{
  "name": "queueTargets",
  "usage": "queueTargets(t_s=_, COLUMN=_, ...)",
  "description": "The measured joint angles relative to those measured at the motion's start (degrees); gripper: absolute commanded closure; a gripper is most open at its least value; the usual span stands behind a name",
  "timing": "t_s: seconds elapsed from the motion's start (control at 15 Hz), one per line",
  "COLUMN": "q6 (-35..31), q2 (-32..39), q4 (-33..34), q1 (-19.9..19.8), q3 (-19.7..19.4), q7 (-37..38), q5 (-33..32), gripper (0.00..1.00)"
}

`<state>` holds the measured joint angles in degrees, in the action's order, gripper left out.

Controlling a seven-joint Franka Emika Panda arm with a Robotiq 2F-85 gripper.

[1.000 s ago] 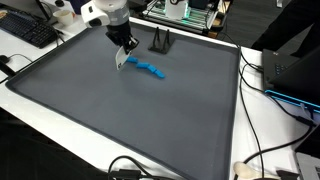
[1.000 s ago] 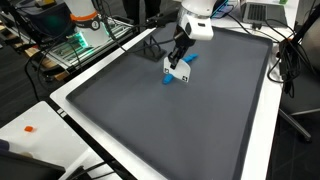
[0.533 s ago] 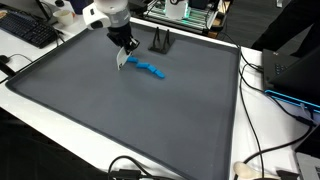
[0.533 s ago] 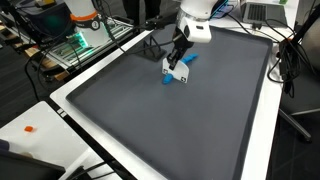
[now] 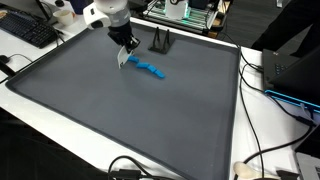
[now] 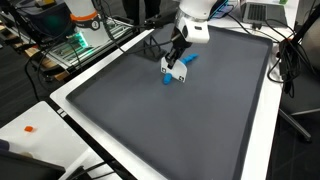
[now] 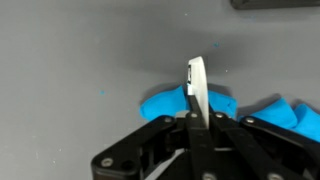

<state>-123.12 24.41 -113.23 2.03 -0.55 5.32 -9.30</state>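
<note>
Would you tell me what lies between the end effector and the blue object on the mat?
A thin white strip, gripped by the end effector, stands edge-on before the blue object; the wrist view shows it.

Claw (image 7: 197, 122) and white piece (image 7: 197, 85) partly hide blue object (image 7: 162, 103).

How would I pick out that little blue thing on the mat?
Start at the large dark grey mat. Toward its far edge lies a small lumpy blue object, by the end effector, which grips a thin white piece. It alone is bright blue; the nearby stand is black.
</note>
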Motion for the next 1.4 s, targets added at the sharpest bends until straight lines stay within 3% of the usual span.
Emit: queueTargets(t_s=1.4, q6=10.8, q2=-2.0, q4=-1.5, q1=-0.1, q3=0.1, q7=-2.3, q5=2.1, gripper=0.99)
